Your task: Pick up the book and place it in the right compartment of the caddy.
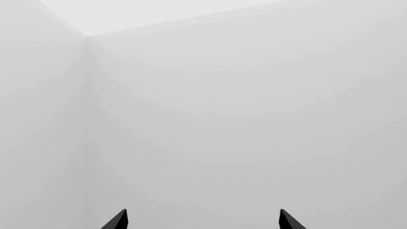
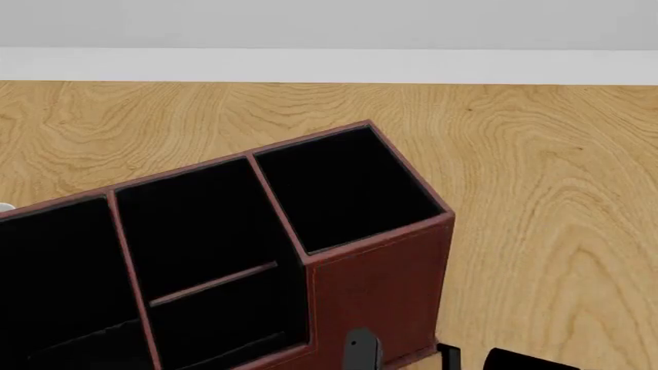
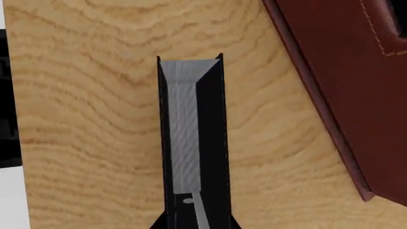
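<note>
Closest to the right wrist camera, the small black-covered book with white page edges (image 3: 190,138) is clamped between the jaws of the right gripper (image 3: 192,217), above the wooden counter (image 3: 89,119) near its front edge, beside the reddish-brown leather-look caddy (image 2: 381,285). Carrying appears underway; next the book likely must rise above the tall black-lined right compartment (image 2: 344,189), then descend. Left gripper (image 1: 202,220) gapes wide, empty, facing a blank wall.

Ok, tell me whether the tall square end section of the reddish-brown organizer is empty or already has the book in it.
Empty: the tall square end section shows only black lining in the head view.
</note>
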